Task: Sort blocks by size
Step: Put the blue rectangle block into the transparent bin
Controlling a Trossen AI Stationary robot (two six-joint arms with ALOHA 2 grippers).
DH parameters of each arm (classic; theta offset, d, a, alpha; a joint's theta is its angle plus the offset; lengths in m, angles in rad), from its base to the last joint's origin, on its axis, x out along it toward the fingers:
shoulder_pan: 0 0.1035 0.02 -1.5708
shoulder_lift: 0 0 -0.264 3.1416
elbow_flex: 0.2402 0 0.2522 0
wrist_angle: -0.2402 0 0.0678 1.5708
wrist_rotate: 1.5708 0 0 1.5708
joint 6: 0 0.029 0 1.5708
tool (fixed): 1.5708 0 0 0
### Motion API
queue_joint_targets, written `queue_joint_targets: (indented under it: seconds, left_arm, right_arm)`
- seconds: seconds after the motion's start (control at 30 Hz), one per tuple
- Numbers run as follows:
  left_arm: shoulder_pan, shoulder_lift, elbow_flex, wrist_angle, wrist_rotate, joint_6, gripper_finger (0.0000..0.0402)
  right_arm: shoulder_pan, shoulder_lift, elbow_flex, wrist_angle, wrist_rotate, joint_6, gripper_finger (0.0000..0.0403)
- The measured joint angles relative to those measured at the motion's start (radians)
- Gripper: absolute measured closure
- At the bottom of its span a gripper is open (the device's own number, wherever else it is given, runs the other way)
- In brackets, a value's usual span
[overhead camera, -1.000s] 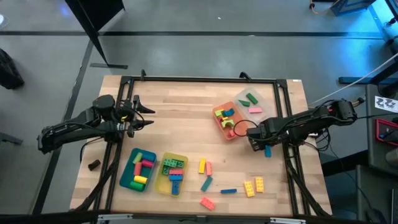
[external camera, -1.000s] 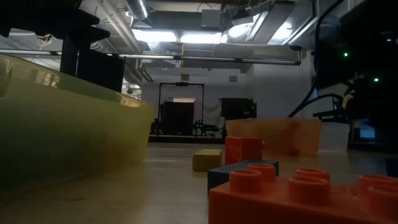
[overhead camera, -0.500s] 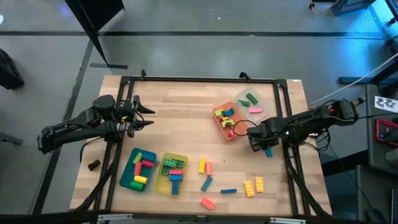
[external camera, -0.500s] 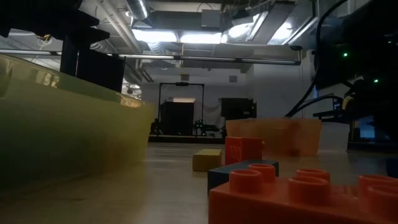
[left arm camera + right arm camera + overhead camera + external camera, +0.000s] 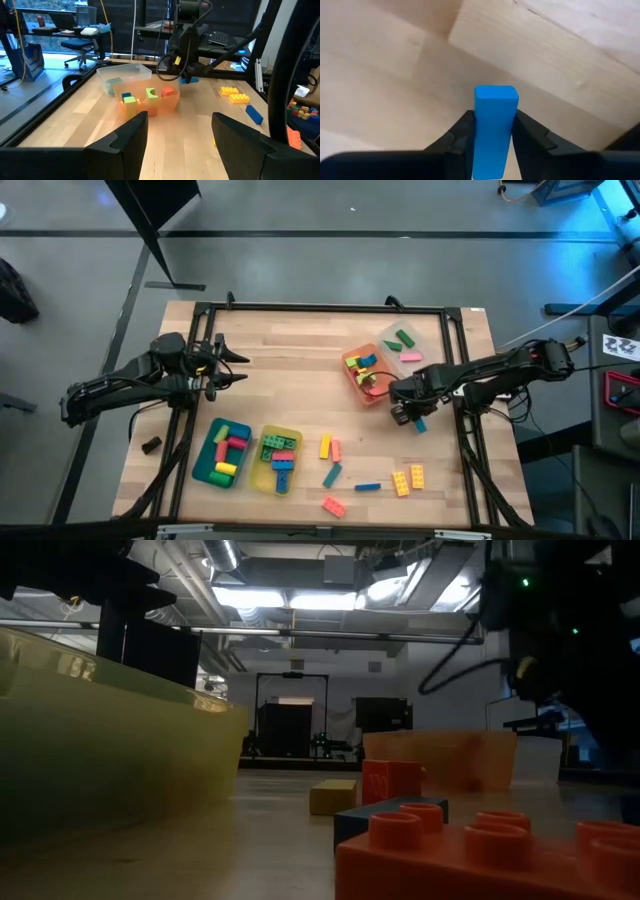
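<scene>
Leftward swings the right gripper since a second ago — fingers clamped on a small blue plastic brick, long axis pointing out — beside the translucent orange tray; left gripper waits open, farther off.

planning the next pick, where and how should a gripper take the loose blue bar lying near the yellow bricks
Grip the blue bar mid-length, across its narrow width, coming straight down. It lies flat and apart from the yellow bricks, leaving both long sides free. The right gripper already holds a blue block.
</scene>
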Motion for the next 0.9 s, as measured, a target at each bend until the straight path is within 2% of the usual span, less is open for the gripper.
queue_joint_targets:
  seconds: [0.2,0.37,0.67,0.77,0.9]
  left_arm:
    - [0.0,0.0,0.0,0.0,0.0,0.0,0.0196]
    - [0.0,0.0,0.0,0.0,-0.001,-0.004,0.0196]
    - [0.0,0.0,0.0,0.001,-0.001,-0.004,0.0196]
    - [0.0,0.0,0.0,0.001,-0.001,-0.008,0.0196]
    - [0.0,-0.009,0.0,0.006,-0.001,0.007,0.0196]
  right_arm:
    - [0.0,0.0,0.103,-0.07,0.032,-0.092,0.0297]
    - [-0.027,0.0,0.171,-0.124,0.199,-0.187,0.0295]
    - [-0.225,-0.001,0.203,-0.076,0.586,-0.416,0.0294]
    - [-0.297,-0.001,0.203,-0.056,0.64,-0.489,0.0293]
    - [-0.379,-0.001,0.203,-0.017,0.652,-0.568,0.0293]
